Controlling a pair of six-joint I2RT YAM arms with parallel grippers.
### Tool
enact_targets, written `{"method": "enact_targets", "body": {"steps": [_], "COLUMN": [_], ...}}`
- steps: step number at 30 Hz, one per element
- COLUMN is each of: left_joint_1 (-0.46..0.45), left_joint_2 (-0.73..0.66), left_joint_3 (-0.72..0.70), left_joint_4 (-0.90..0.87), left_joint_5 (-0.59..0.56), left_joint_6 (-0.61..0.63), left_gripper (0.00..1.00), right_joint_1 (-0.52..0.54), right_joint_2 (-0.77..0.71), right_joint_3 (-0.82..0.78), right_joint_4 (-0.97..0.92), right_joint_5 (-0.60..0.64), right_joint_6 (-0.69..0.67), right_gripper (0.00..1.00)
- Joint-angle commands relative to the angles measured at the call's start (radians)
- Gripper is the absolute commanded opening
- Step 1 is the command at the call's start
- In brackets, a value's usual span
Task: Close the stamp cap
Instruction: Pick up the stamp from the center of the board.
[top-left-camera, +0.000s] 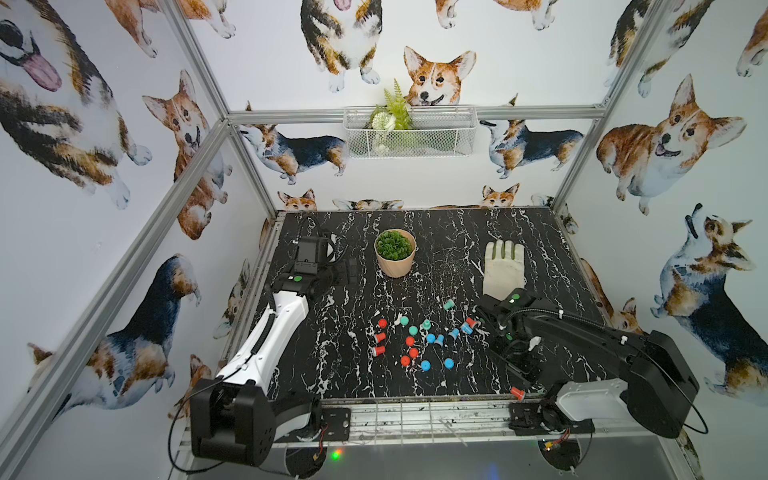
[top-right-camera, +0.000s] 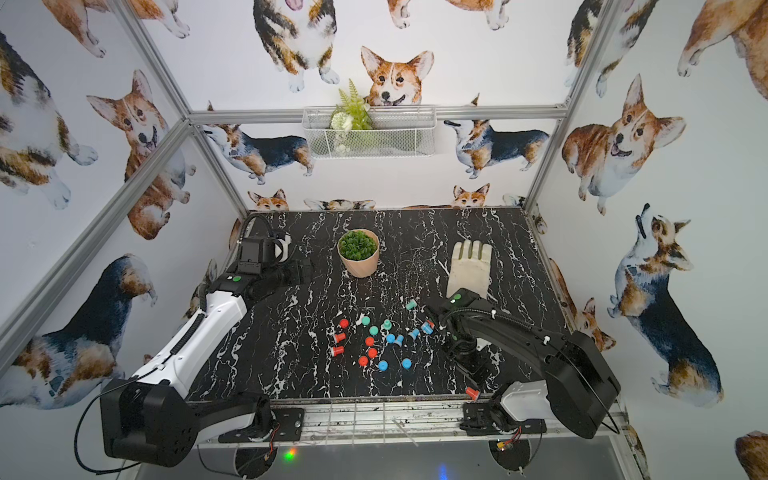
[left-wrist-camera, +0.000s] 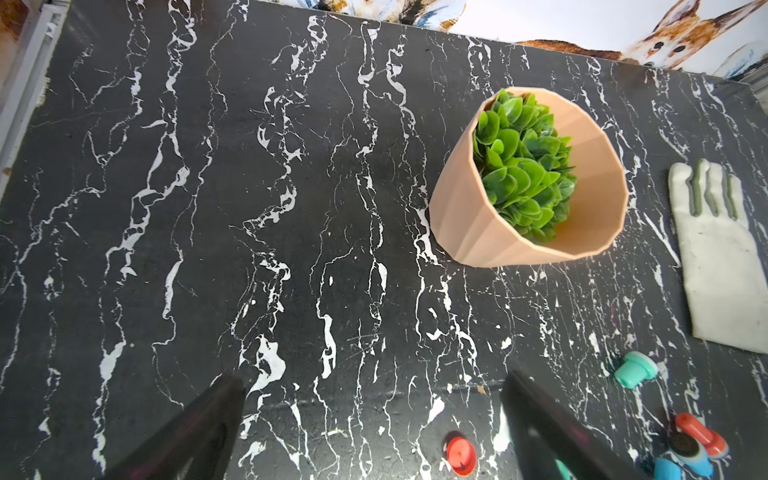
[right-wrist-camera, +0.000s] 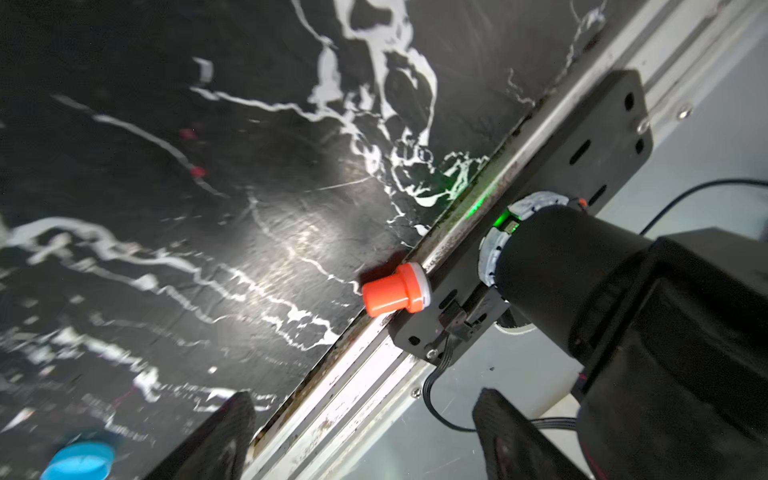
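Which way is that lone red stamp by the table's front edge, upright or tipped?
Tipped: the red stamp lies on its side, its wide end toward the metal rail.

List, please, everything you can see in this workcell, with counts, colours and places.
plant: one, green in a tan pot, table's back centre
glove: one, white, back right of table
wire basket: one, white, on the back wall
loose stamps and caps: about seventeen, red, teal, blue, scattered mid-table
red stamp: one, lying at the front edge
table: one, black marble
left gripper: one, black, open, back left
right gripper: one, black, open, front right
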Motion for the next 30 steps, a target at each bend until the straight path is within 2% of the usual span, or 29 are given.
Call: {"method": "enact_targets", "body": {"steps": [1, 8, 13, 17, 30], "left_joint_1": [-0.002, -0.01, -0.011, -0.012, -0.011], "left_joint_2": [0.0, 0.011, 0.013, 0.015, 0.004], "left_joint_3": [-0.004, 0.001, 0.001, 0.001, -0.01], "left_joint_4": [0.012, 0.009, 0.009, 0.007, 0.021], "left_joint_5": [0.03, 0.039, 0.033, 0.028, 0.019], "left_joint_6": [-0.017, -0.018, -0.016, -0.014, -0.015], "left_gripper": [1.0, 1.0, 1.0, 1.0, 1.0], "right_joint_1": [0.013, 0.02, 0.02, 0.02, 0.02], "right_joint_2": [-0.017, -0.025, -0.04, -0.067, -0.179], "right_joint_3": [-0.08, -0.218, -0.29, -0.347, -0.358], "right_joint_4": [0.095, 0.268, 0.379, 0.488, 0.555], "right_joint_5": [-0.03, 0.02, 0.091, 0.127, 0.268], "right_joint_6": [0.456, 0.624, 0.632, 0.634, 0.567], "right_gripper": [0.89, 0.98, 0.97, 0.91, 0.69]}}
